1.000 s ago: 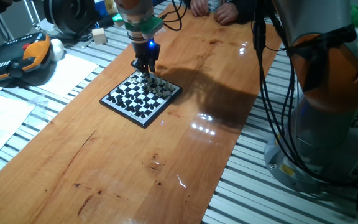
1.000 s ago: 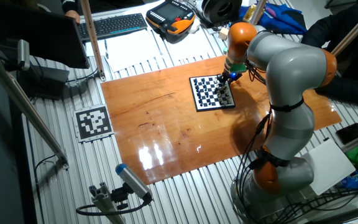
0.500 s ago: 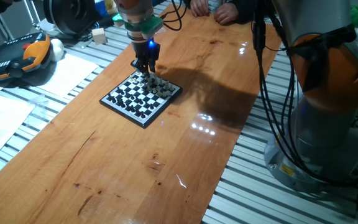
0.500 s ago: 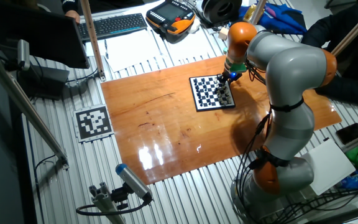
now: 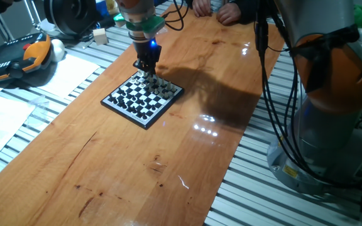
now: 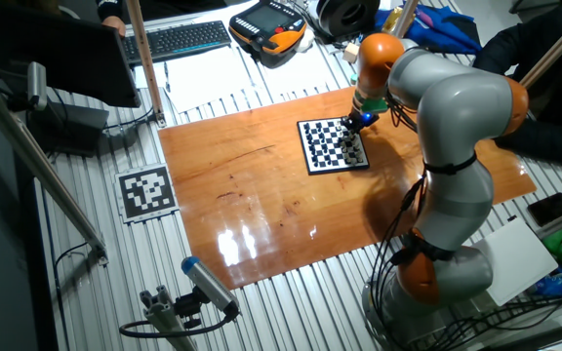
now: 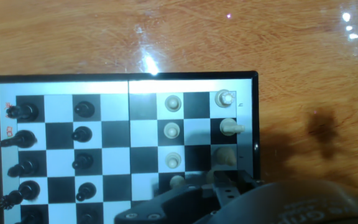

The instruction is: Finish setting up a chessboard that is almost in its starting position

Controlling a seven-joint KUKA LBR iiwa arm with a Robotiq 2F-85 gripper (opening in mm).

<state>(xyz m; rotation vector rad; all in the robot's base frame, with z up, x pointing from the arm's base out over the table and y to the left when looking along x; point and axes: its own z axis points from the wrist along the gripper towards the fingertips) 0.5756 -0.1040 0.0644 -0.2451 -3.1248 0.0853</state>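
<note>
Gripper (image 5: 148, 70) is lowered onto the back-corner area of the chessboard (image 5: 142, 96), fingertips down among the pieces; whether the jaws are clenched or released cannot be told from any view. The chessboard lies flat on the wooden tabletop (image 5: 105, 163), towards its far end. In the hand view white pieces occupy the first and third files from the right rim and black pieces the left files.

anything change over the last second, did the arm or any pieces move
Only the gripper's fingers closed a little. The end effector still hangs low over the far edge of the chessboard, and neither fixed view shows any piece or the board shifting. Whether its fingers are closed on a piece cannot be told.
</note>
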